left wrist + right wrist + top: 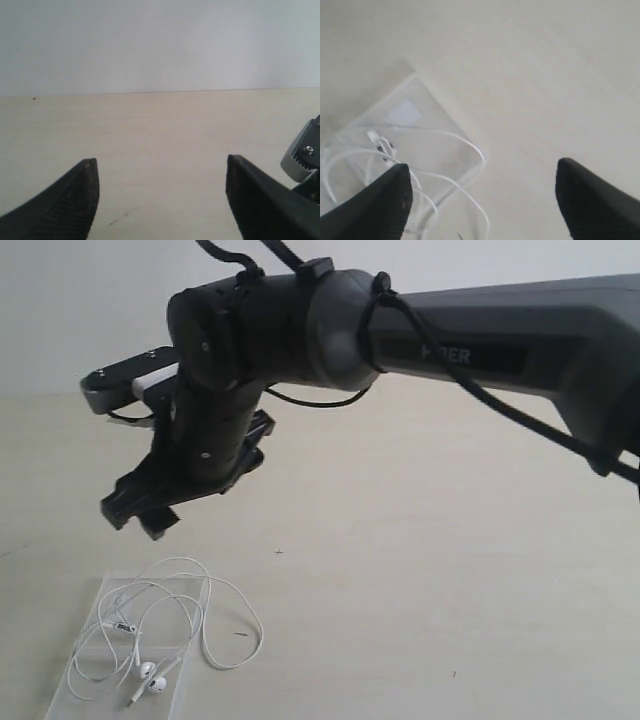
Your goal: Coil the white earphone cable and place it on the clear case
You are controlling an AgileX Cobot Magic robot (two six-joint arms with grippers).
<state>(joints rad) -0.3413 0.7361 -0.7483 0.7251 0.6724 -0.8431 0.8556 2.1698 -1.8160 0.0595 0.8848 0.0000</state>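
Note:
The white earphone cable (pixel 183 612) lies in loose loops at the lower left of the exterior view, mostly on the clear case (pixel 108 702), with one loop spilling off its right side onto the table. Two earbuds (pixel 151 678) rest near the case's front. My right gripper (pixel 140 520) reaches across and hovers above the case, open and empty. In the right wrist view it (pixel 482 167) stands wide open over the cable (pixel 445 134) and the case (pixel 427 100) with its white label (pixel 402 112). My left gripper (pixel 161 160) is open over bare table.
The right arm (pixel 480 340) spans the upper exterior view, with a thick black robot cable (pixel 520 415) along it. A grey part of the other arm (pixel 300 165) shows at the edge of the left wrist view. A pale wall (pixel 160 45) bounds the table's far side.

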